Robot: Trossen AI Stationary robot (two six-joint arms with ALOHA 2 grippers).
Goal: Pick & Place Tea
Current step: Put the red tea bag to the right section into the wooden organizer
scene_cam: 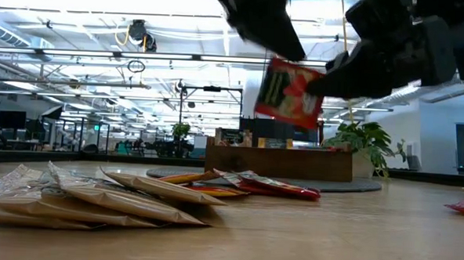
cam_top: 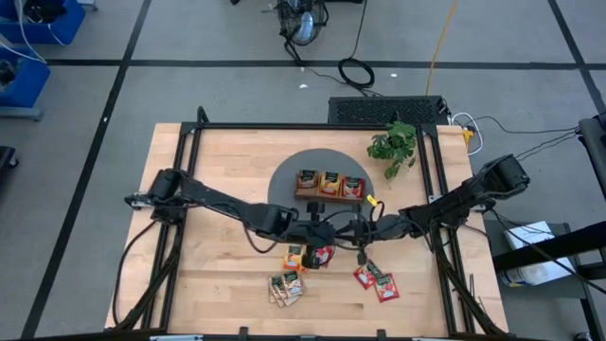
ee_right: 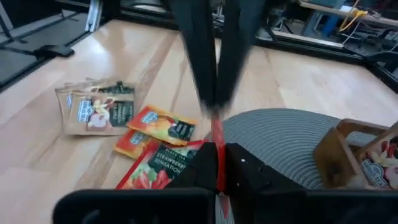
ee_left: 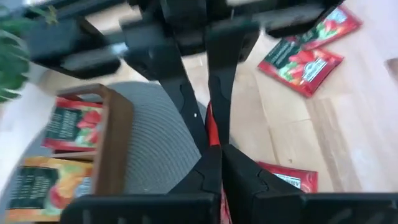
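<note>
Both tools meet in the air in front of the wooden tray, above the desk. The left tool and right tool are each pressed together on one red tea sachet, pinched from opposite edges

A light wooden table stands on a grey floor, framed by black rails. On a round grey mat near its far side sits a brown wooden tray with three compartments. Just beside the mat, a small green leafy plant stands near the table's far right corner.
</note>
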